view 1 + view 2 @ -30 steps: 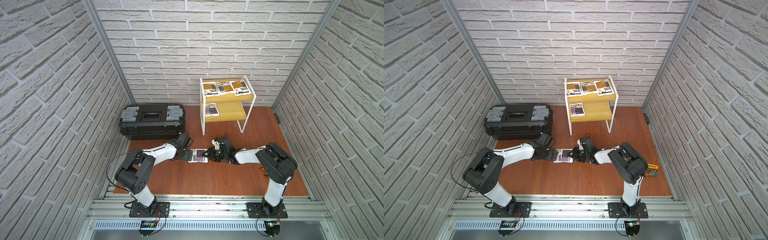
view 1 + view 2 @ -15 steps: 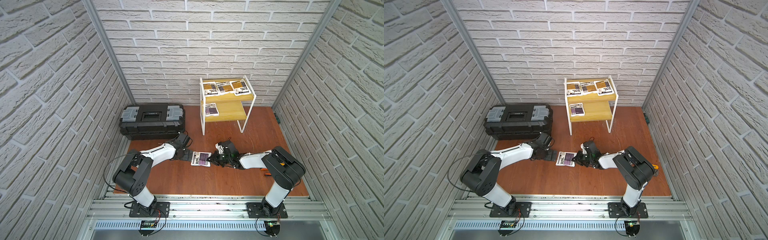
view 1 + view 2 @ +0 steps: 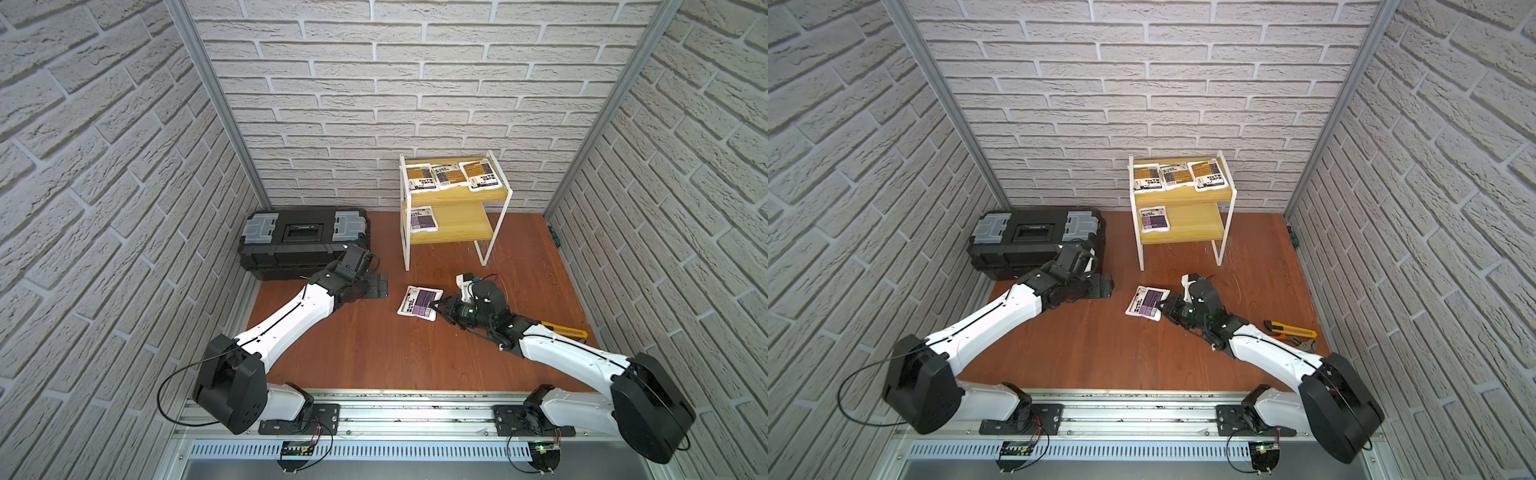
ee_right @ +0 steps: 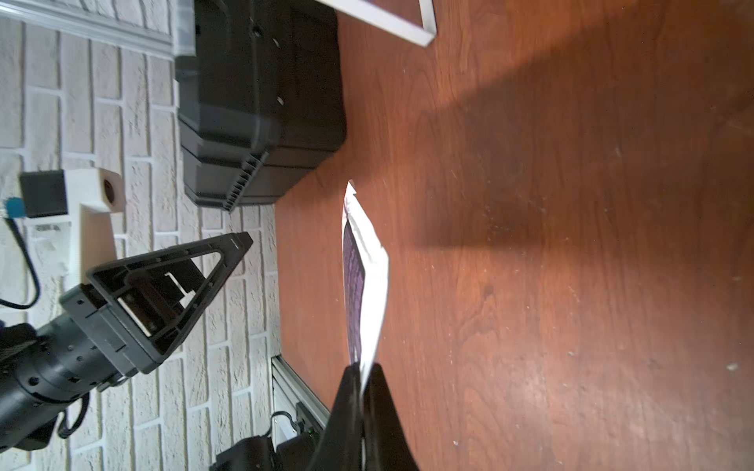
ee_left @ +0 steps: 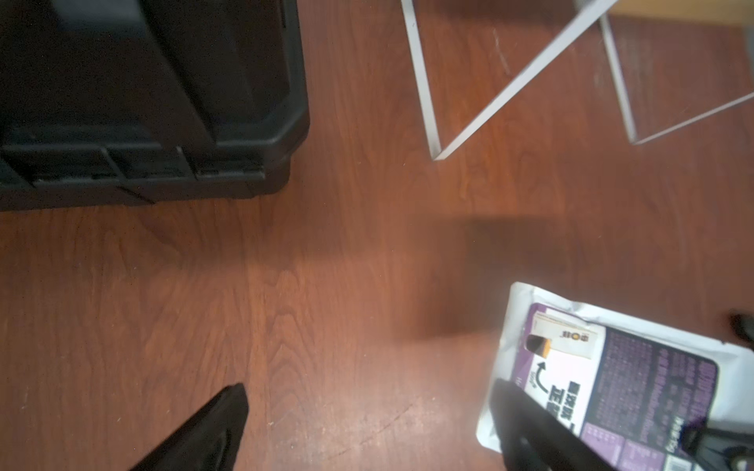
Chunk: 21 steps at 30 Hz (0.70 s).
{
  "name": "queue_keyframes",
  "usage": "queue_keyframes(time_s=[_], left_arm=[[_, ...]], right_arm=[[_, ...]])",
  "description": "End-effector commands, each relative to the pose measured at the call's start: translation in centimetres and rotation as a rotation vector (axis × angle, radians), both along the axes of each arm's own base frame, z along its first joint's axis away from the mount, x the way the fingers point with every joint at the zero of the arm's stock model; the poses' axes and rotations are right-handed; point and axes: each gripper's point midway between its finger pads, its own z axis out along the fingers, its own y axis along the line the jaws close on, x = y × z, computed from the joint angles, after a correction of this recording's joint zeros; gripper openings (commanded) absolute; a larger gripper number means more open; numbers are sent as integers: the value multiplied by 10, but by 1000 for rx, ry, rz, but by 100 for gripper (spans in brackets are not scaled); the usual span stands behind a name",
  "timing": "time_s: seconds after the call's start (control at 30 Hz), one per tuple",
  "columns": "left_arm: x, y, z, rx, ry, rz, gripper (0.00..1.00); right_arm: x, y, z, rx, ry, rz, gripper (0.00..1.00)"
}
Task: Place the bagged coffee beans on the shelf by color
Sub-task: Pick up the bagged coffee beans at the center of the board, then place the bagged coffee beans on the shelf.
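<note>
Quick status from us: the right gripper (image 3: 437, 306) is pinching the edge of a purple coffee pouch (image 3: 417, 302), just right of centre in both top views. In the right wrist view its 2 fingers (image 4: 342, 416) are pressed together on the white seam, with the bag sticking out edge-on. It looks to be hanging a bit clear of the red-brown wooden tabletop (image 3: 374, 353), but we can't really confirm that from these angles.

The left gripper (image 3: 381, 286) sits left of centre, by the front corner of the black toolbox (image 3: 305, 239). Its jaws are spread wide with nothing between them. In both top views it's near the bag but apart from it.

The shelf (image 3: 461, 222) stands in the upper right of centre, against the brick back wall. Its top board carries 3 orange-brown pouches (image 3: 420, 176) lying flat in a row. The lower board has a 2nd purple pouch (image 3: 422, 219) at its left end, and the rest of that board is bare yellow wood.

Over at the right edge of the tabletop, behind the right arm, there's a yellow utility knife (image 3: 1289, 328) with a pair of pliers (image 3: 1305, 344) beside it.
</note>
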Motion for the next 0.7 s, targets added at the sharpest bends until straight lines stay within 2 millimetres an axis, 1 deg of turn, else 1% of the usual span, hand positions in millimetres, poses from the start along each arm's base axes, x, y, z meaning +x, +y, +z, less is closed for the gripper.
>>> queue_keyframes(time_s=[0.0, 0.2, 0.3, 0.4, 0.53, 0.67], left_arm=[[5, -6, 31, -94, -39, 47, 98], [16, -9, 63, -219, -89, 115, 98], [23, -12, 74, -296, -101, 146, 99], [30, -18, 84, -361, -105, 157, 99], [40, -27, 94, -428, -109, 159, 98], [50, -32, 100, -485, -113, 171, 98]], right_arm=[[3, -26, 11, -5, -25, -144, 2], [4, -67, 37, 66, -108, -371, 2], [4, -89, 46, 85, -155, -486, 2], [5, -107, 56, 79, -195, -573, 2], [11, -118, 73, 95, -250, -640, 2], [24, -119, 87, 113, -286, -685, 2]])
